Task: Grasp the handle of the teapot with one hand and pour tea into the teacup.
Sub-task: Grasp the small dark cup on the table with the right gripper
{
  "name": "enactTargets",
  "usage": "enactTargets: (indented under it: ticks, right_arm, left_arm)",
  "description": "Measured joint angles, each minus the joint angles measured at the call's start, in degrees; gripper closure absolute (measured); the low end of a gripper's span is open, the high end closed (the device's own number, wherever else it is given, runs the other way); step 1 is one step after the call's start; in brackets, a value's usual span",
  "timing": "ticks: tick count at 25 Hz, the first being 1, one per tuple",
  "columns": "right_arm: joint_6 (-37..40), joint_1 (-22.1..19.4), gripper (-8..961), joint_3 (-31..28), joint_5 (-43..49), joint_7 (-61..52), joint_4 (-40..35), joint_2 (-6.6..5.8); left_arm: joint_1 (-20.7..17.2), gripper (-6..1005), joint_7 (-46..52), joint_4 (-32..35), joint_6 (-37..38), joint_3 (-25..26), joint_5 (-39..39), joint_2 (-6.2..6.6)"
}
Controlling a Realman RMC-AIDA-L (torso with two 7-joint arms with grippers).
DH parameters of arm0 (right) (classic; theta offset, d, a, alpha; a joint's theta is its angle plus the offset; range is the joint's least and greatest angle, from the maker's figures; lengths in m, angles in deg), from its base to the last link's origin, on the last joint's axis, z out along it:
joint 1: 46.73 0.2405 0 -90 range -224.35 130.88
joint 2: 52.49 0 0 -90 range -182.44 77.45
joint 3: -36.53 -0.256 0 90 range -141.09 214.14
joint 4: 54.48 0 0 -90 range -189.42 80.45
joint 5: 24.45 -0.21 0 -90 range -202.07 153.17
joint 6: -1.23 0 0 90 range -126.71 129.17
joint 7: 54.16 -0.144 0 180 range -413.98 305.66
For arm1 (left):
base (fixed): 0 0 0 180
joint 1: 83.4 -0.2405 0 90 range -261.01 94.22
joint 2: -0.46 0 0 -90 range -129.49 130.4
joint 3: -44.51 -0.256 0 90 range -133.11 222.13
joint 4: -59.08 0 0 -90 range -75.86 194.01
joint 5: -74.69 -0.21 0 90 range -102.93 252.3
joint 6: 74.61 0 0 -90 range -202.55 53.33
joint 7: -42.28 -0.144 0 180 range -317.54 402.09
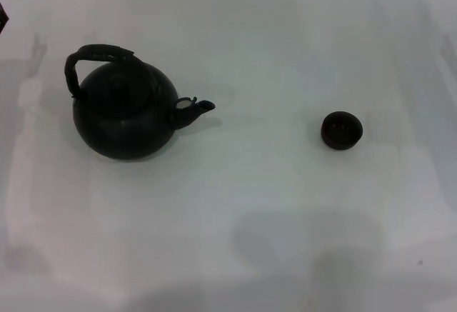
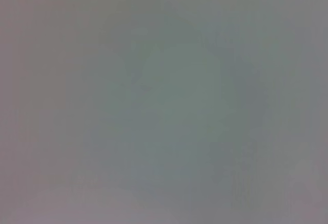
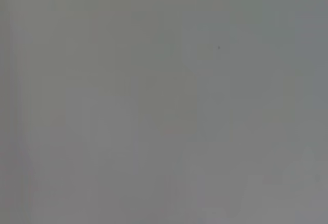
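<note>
A large round dark green-black teapot (image 1: 125, 116) stands upright on the white table at the left in the head view. Its thick ribbed arched handle (image 1: 96, 55) rises over its top. Its short spout (image 1: 193, 110), with a pale spot, points right toward the teacup. The tiny dark brown-black teacup (image 1: 341, 129) stands upright at the right, well apart from the teapot. Neither gripper shows in any view. Both wrist views show only a plain grey-white surface.
The white table (image 1: 257, 219) fills the head view. A small dark object (image 1: 3, 18) sits at the far left edge. Soft shadows lie on the table near the front edge.
</note>
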Motion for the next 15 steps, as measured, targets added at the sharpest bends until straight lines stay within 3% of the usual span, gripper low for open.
enactTargets:
  ticks: [15]
  right_arm:
    - [0.60, 0.52, 114, 0.09, 0.06, -0.03, -0.45, 0.00]
  left_arm:
    - [0.61, 137, -0.35, -0.56, -0.60, 0.35, 0.47, -0.20]
